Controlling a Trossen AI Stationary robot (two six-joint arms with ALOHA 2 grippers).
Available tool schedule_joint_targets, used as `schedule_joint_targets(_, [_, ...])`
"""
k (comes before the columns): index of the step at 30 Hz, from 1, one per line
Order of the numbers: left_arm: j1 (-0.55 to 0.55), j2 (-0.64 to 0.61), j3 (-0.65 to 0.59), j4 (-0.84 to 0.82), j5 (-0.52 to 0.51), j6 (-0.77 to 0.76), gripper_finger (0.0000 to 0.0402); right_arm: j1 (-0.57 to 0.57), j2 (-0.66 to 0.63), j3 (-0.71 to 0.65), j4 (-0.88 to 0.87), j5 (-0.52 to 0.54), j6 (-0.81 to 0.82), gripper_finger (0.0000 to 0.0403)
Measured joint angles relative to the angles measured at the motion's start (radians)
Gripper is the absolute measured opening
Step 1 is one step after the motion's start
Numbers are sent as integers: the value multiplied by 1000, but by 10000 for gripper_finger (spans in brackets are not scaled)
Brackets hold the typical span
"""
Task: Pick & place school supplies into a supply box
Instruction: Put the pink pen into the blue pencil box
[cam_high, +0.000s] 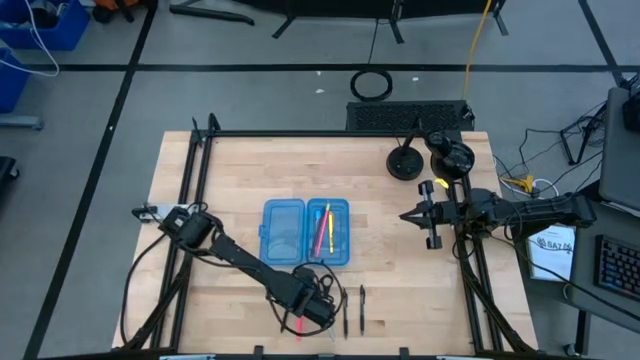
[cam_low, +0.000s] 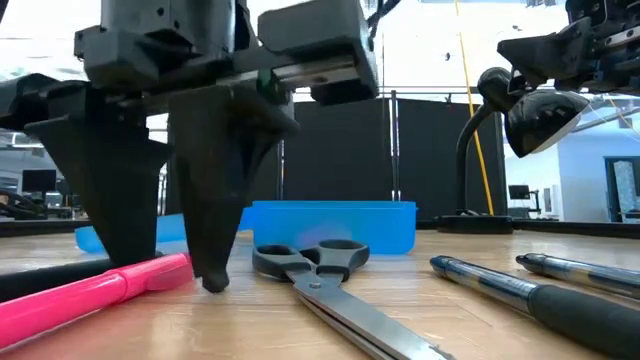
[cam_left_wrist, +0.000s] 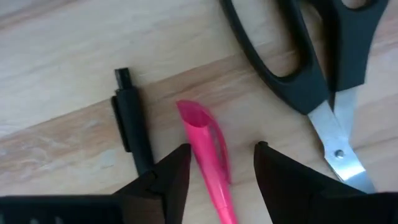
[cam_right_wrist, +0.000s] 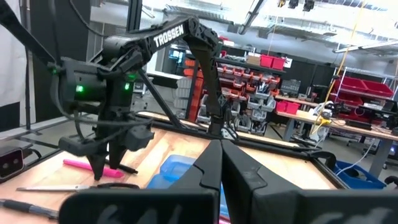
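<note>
1. High view: left gripper (cam_high: 303, 312) low at the table's near edge, over the pink pen (cam_high: 298, 325). Box (cam_high: 305, 232) lies open mid-table, pens already in its right half. Two dark pens (cam_high: 354, 308) lie just right of the gripper. Right gripper (cam_high: 425, 216) waits well apart, off the box's right side.
2. Low view: left fingers spread, tips at the tabletop, straddling the pink pen's (cam_low: 95, 288) end. Scissors (cam_low: 330, 285) just beside.
3. Left wrist view: pink pen (cam_left_wrist: 208, 155) sits between the fingers (cam_left_wrist: 163, 180), untouched; its long axis runs along the gap, crosswise to the closing direction. Black pen (cam_left_wrist: 132, 121) lies outside one finger.
4. Right wrist view: right fingers closed, empty.
5. Judgement: the left arm is nearer; closing should catch the pink pen.
</note>
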Motion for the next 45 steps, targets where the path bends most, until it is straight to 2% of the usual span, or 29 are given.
schedule_joint_targets(8, [0, 21, -2, 16, -5, 7, 168, 0, 4, 0, 8, 0, 7, 0])
schedule_joint_targets(16, [-1, 22, -4, 6, -2, 3, 44, 0, 4, 0, 8, 0, 8, 0])
schedule_joint_targets(26, [-3, 24, 26, -11, -14, 15, 42, 0, 4, 0, 8, 0, 18, 0])
schedule_joint_targets(31, [-8, 41, 139, -197, -81, 43, 42, 0, 4, 0, 8, 0, 18, 0])
schedule_joint_targets(37, [-28, 32, 363, -471, -208, 90, 42, 0, 4, 0, 8, 0, 17, 0])
schedule_joint_targets(45, [-72, 27, 603, -624, -515, 267, 42, 0, 4, 0, 8, -1, 27, 0])
